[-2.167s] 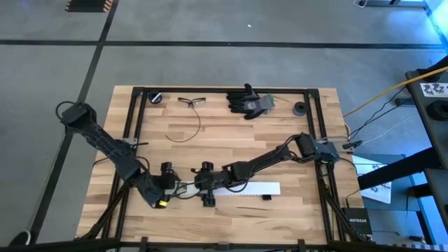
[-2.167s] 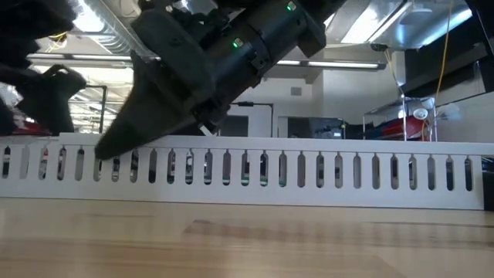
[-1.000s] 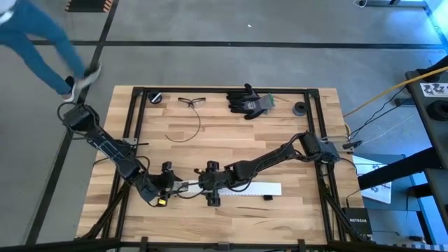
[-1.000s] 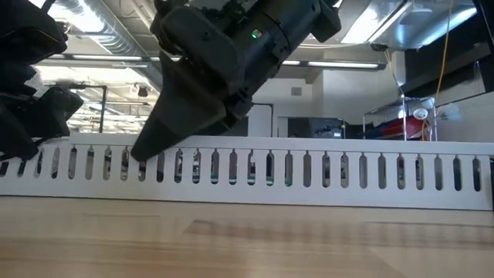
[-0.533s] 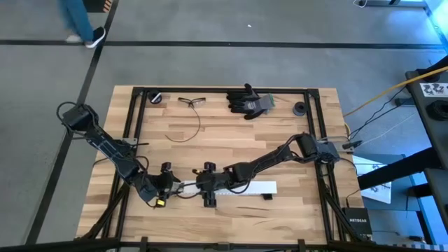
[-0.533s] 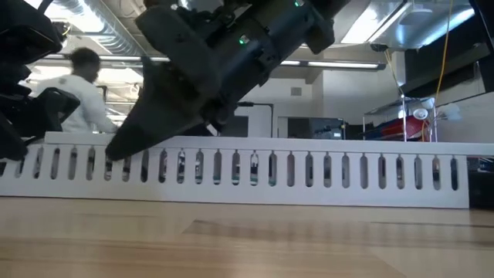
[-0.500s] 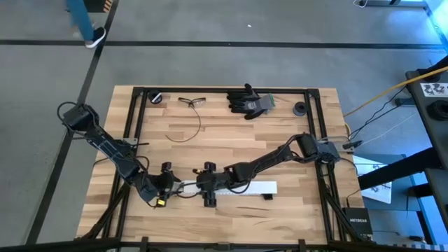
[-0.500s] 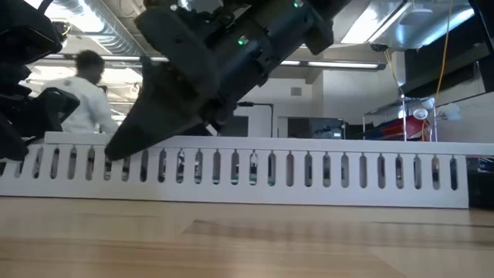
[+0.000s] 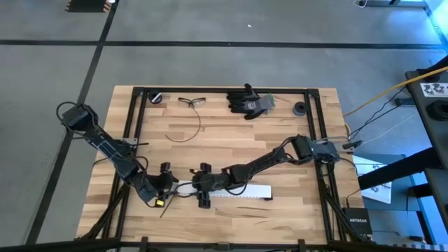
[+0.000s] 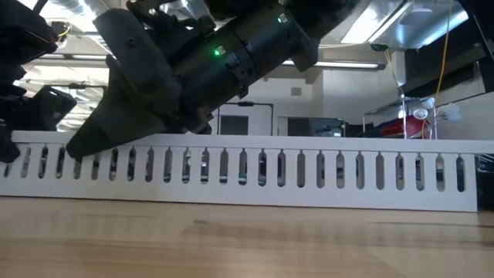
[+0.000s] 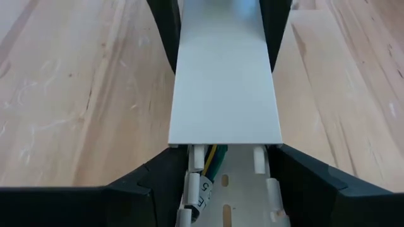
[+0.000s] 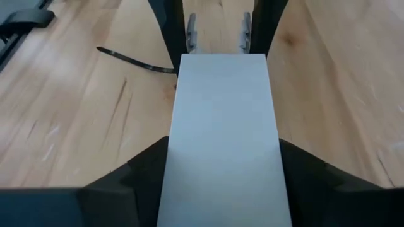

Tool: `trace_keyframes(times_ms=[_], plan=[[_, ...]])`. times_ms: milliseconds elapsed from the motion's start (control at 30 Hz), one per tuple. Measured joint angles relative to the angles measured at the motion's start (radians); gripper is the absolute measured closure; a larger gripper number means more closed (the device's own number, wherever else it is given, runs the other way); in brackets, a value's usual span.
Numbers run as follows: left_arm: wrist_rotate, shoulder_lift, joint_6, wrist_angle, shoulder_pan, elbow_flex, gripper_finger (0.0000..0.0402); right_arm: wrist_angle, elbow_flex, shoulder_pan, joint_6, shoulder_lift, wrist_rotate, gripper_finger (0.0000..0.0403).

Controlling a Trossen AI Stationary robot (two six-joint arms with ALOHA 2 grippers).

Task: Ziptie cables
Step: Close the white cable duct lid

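A white slotted cable duct lies on the table near its near edge, closed over most of its length by a flat white cover. At its open left end, green, yellow and white labelled cables lie inside. My left gripper is shut on that open end. Just to its right, my right gripper is shut on the cover. One black ziptie lies flat on the wood beside the duct. Another ziptie curves farther back. My left gripper clasps the duct's open left end between its two fingers, one on each slotted side wall. It comes slanting down from the table's left, along the duct, which rests on the table. My right gripper pinches the cover's left part by its two long edges, fingers pointing toward the table's left along the duct. The cover sits on the duct.
Black gloves, safety glasses and two small black round parts lie along the far edge. A small black piece sits by the duct's right end. Bare wood lies between the duct and the far items.
My right gripper has moved a little toward the table's left, closer to my left gripper. The white cover and the duct's right end have slid left with it. A person who walked past beyond the table's far left corner has left the view.
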Motion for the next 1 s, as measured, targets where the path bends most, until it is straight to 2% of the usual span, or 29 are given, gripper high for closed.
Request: trace_keyframes(times_ms=[133, 233, 333, 433, 500, 600, 767, 900, 1000], plan=[[0.000, -0.002, -0.032, -0.022, 0.002, 0.003, 0.0203, -0.037, 0.006, 0.000, -0.002, -0.004, 0.003, 0.0169], [0.033, -0.003, -0.033, -0.025, 0.028, 0.007, 0.0188, -0.040, 0.009, -0.004, -0.005, -0.003, -0.002, 0.0151], [0.116, -0.007, 0.001, -0.052, 0.063, 0.025, 0.0160, -0.061, 0.009, -0.006, -0.005, -0.003, -0.002, 0.0139], [0.212, -0.033, 0.016, -0.181, 0.088, 0.089, 0.0136, -0.072, 0.009, -0.004, -0.005, -0.003, -0.007, 0.0134], [0.229, -0.062, -0.008, -0.313, 0.082, 0.129, 0.0128, -0.090, 0.009, -0.003, -0.005, -0.003, -0.007, 0.0134], [0.184, -0.100, -0.031, -0.406, 0.049, 0.153, 0.0128, -0.111, 0.010, -0.005, -0.004, -0.003, -0.007, 0.0133], [0.083, -0.110, -0.069, -0.427, -0.033, 0.152, 0.0141, -0.117, 0.009, -0.004, -0.004, -0.004, -0.008, 0.0132], [0.008, -0.098, -0.149, -0.385, -0.090, 0.115, 0.0151, -0.118, 0.008, -0.003, -0.006, -0.004, -0.009, 0.0132], [-0.028, -0.093, -0.191, -0.288, -0.115, 0.055, 0.0152, -0.118, 0.007, -0.003, -0.018, -0.004, -0.010, 0.0132]])
